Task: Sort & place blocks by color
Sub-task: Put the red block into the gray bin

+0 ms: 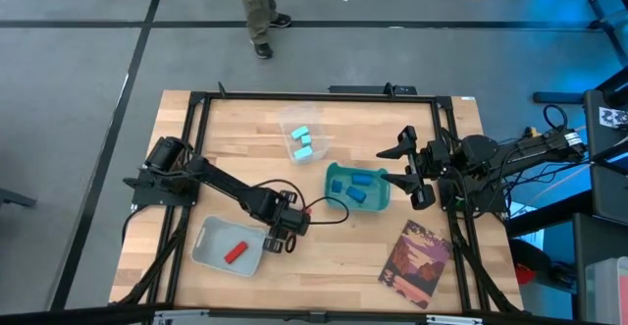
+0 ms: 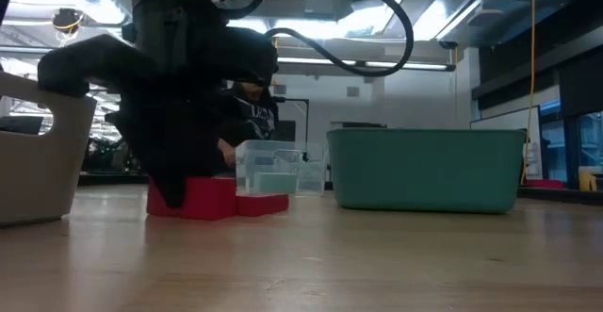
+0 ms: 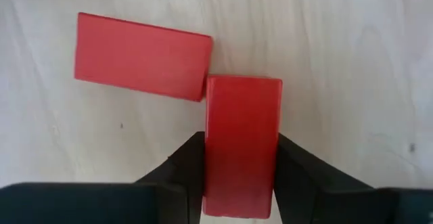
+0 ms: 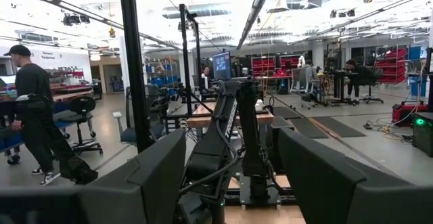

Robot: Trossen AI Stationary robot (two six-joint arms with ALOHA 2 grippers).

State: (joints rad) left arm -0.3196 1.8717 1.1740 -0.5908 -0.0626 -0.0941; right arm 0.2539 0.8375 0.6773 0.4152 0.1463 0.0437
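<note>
A: High view first. Left gripper (image 1: pixel 282 235) is down on the table just beside the grey tray (image 1: pixel 208 253), which has one red block (image 1: pixel 235 254) in it. Three cyan blocks (image 1: pixel 301 138) sit in the clear container (image 1: pixel 287 119), dark blue blocks (image 1: pixel 354 186) in the teal bin (image 1: pixel 334 203). Right gripper (image 1: pixel 416 171) is up near the teal bin, waiting, fingers spread with nothing between them.

B: Low view?

A: Left arm is a dark mass over two red blocks (image 2: pixel 215 199) on the wood. Clear container (image 2: pixel 268 169) behind, teal bin (image 2: pixel 426 169) to one side, grey tray wall (image 2: pixel 38 161) at the edge.

B: Left wrist?

A: Fingers (image 3: pixel 186 163) clamped on either side of one red block (image 3: pixel 242 143). Second red block (image 3: pixel 142 56) lies tilted, its corner touching the gripped one's end.

B: Risk?

A: Likely that contact. Lifting could drag or flip the neighbour, maybe knock it farther off. Also the hold is on the block's near end, so it could pivot or slip on the way to the tray.

B: Right wrist?

A: The other arm and part of the table, the room behind, people far off, its own fingers (image 4: pixel 325 176) apart. Nothing task-related.
</note>
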